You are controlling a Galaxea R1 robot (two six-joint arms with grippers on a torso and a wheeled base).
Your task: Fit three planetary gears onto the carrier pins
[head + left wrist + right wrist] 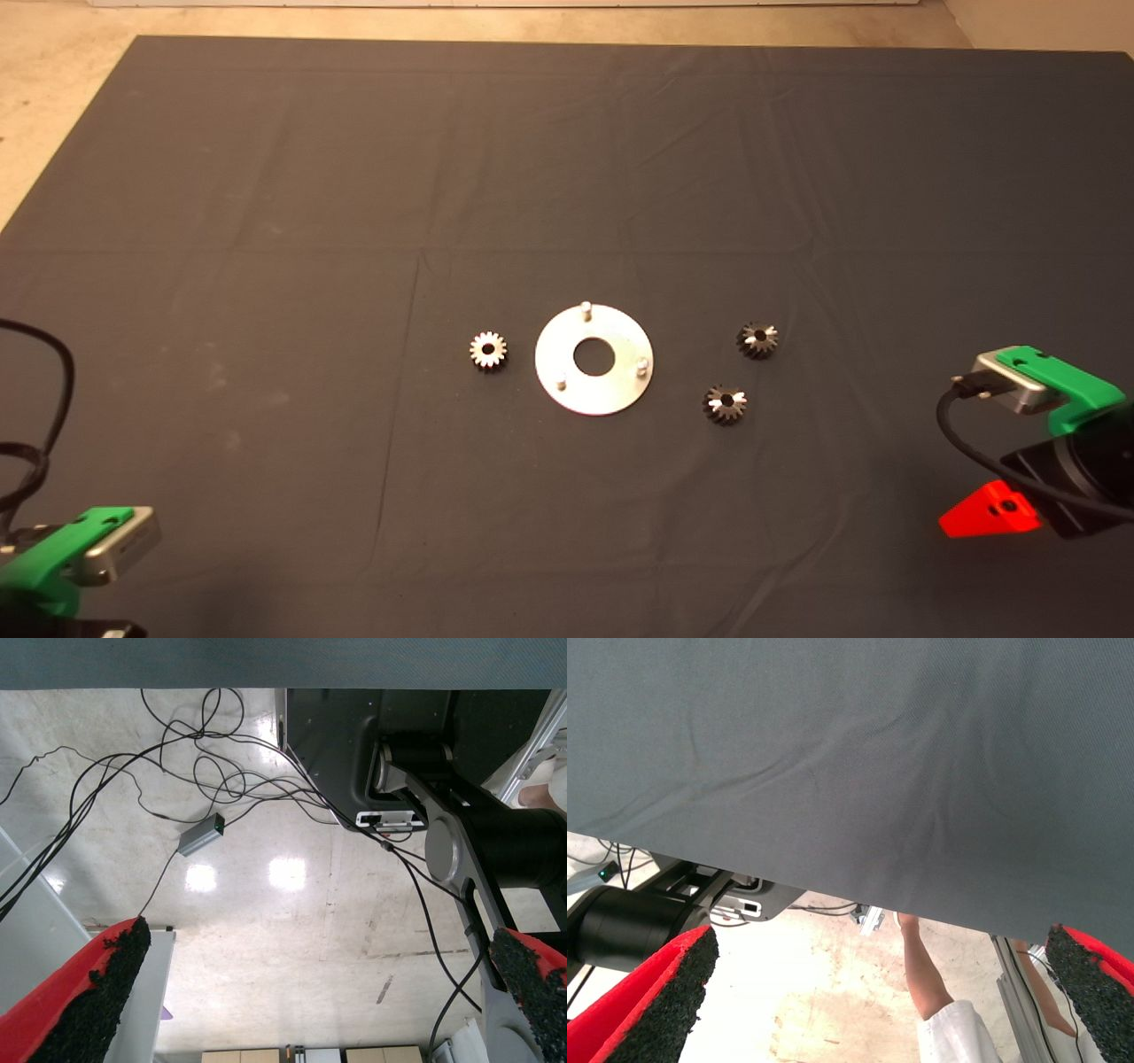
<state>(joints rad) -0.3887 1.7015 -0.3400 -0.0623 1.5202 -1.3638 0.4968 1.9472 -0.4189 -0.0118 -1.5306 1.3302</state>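
A flat round silver plate (620,390) with a central hole lies mid-mat. Three carrier pins stand near its rim: one at the far side (586,308), one at the right (644,365), one at the near left (561,383). All three pins are bare. One planetary gear (488,351) lies left of the plate; two more (757,339) (725,404) lie to its right. My left gripper (310,992) is open and empty, parked at the lower left (62,554). My right gripper (877,992) is open and empty at the mat's right edge (1019,443).
The dark mat (354,221) is wrinkled and covers the table. The left wrist view shows floor cables (213,771) and the robot base (354,735). The right wrist view shows the mat's edge (833,771) and a person's leg (926,974).
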